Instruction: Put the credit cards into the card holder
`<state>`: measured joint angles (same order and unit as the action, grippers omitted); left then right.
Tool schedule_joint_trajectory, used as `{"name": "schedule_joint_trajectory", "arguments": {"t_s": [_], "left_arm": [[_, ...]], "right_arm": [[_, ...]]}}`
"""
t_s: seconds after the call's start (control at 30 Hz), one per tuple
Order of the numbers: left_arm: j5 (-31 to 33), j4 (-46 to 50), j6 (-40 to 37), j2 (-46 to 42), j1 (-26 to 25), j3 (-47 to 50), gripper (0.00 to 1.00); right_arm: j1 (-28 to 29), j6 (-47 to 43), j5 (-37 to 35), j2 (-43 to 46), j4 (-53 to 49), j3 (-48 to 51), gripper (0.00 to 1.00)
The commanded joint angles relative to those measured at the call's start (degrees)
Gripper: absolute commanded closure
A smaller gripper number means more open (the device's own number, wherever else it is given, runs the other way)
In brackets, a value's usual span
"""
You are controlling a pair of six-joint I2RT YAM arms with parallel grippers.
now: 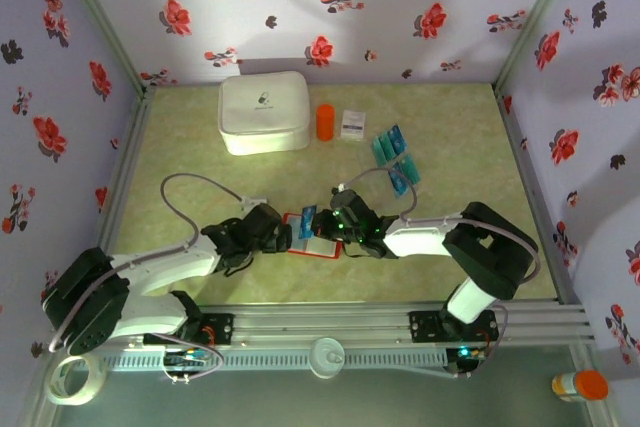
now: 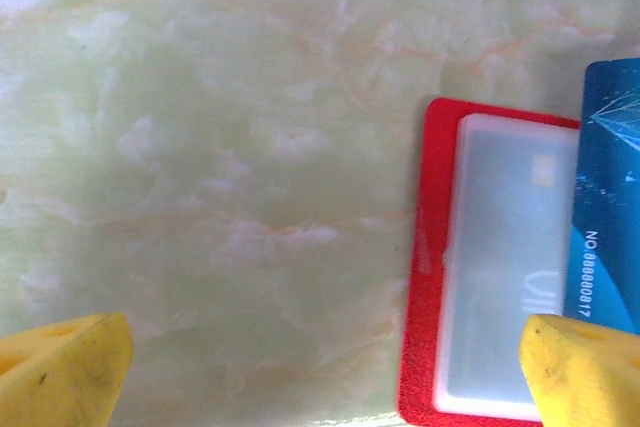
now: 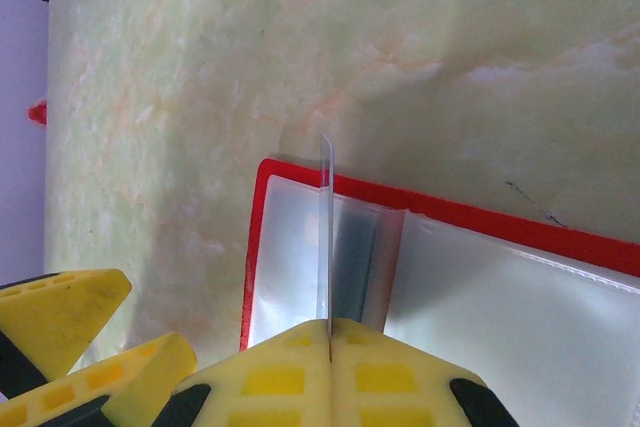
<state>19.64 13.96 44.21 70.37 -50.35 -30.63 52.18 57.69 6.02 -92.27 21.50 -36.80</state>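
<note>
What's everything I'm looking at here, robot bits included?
Card holder: one, red, open, table's near middle.
Credit cards: several, teal-blue, loose, right of centre.
Held card: one, blue, edge-on above the holder.
Zip case: one, white, far side.
Cylinder: one, orange, beside the case.
Packet: one, white, beside the cylinder.
Table: one, pale green.
Left gripper: one, yellow fingers, open, beside holder.
Right gripper: one, yellow fingers, shut on held card.

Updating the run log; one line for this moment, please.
right gripper: shut on credit card, edge-on at open card holder | left gripper: open by card holder's edge | other credit cards: on table
</note>
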Motion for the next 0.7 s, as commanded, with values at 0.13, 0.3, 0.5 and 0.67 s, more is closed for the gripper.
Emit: {"name": "schedule_joint_trajectory", "arguments": {"t_s": [0.13,0.3,0.5,0.67], "left_arm": [[-0.7,-0.8,-1.8,4.0,0.1,-1.7,0.0],[-0.9,-1.6,-1.7,5.7,0.2,-1.1,0.0],[-0.7,-1.6,-1.5,6.4,0.2,-0.3,0.0],[-0.4,-1.5,-1.1,6.6,0.2,0.3,0.0]], "right_arm": [[0.5,1.5,-0.7,-0.5,1.5,-0.1,1.0],[0.4,1.8,-0.3,-0.6,2.2,0.1,1.0],[0.3,1.9,-1.0,2.3,2.6,1.2,1.0],[0.3,1.4,-3.7,6.7,1.0,3.0,1.0]]}}
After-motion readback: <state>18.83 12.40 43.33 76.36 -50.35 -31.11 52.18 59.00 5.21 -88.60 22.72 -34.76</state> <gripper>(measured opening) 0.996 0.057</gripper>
